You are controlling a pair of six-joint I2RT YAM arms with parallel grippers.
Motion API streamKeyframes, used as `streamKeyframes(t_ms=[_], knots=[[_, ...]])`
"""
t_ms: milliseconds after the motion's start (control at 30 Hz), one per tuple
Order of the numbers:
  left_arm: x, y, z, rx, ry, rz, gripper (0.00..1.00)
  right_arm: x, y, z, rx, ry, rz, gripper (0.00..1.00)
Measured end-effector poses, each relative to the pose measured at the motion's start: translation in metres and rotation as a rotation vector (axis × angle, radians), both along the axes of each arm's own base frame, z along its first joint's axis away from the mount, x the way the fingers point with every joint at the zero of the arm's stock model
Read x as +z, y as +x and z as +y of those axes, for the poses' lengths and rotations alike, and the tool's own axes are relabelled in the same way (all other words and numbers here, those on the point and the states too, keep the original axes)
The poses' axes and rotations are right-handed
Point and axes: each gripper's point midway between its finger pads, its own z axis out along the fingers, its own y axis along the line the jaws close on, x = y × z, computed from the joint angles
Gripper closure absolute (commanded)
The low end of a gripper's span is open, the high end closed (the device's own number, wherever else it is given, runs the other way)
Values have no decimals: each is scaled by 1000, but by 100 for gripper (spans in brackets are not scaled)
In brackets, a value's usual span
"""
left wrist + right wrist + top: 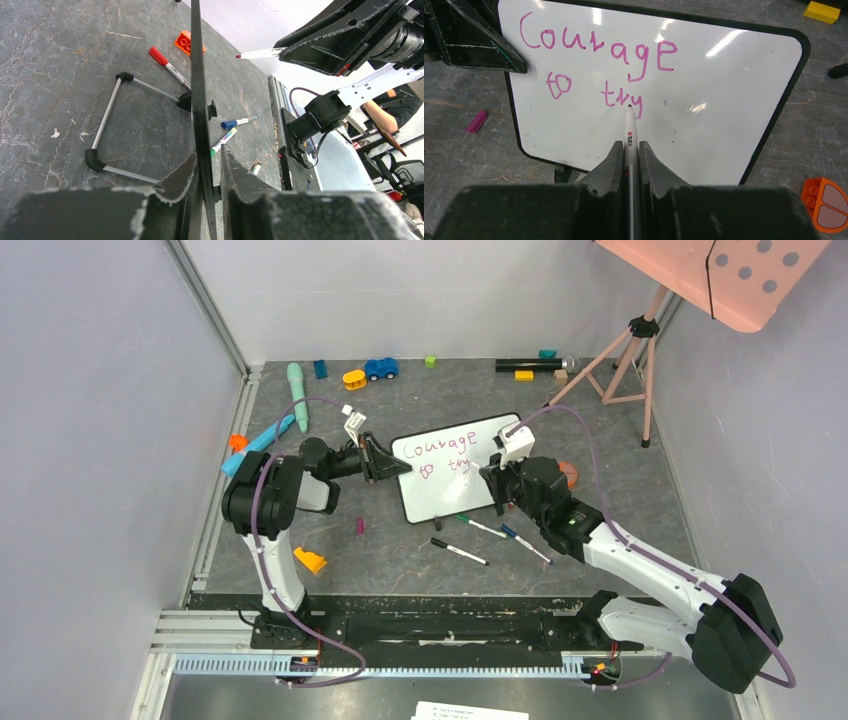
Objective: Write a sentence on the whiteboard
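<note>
The whiteboard (450,485) stands tilted at mid-table; it fills the right wrist view (704,95) and shows edge-on in the left wrist view (199,100). The sentence (599,65) in pink reads "Courage" and, below it, "to try"; it also shows in the top view (440,452). My left gripper (385,468) is shut on the board's left edge, the jaws on either side of the frame (207,170). My right gripper (630,150) is shut on a white marker (630,135), its tip at the "y" of "try". In the top view the right gripper (497,485) is at the board's right side.
Loose markers (460,552) lie in front of the board, with a pink cap (360,526) and an orange block (310,560) to the left. Toys (380,368) line the back edge. A tripod (625,360) stands back right. An orange piece (824,197) lies right of the board.
</note>
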Motion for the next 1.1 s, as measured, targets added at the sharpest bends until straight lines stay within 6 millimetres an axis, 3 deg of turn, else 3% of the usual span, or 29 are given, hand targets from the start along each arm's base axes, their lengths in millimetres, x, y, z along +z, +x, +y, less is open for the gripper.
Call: streamKeyframes(t_ms=[200, 567, 1100], knots=[[0, -1, -1, -5, 0, -1, 57, -4, 1, -2, -9, -17, 3, 100], [0, -5, -2, -26, 2, 2, 48, -6, 2, -8, -32, -38, -7, 100], [3, -6, -2, -20, 0, -5, 60, -14, 0, -18, -57, -66, -4, 100]])
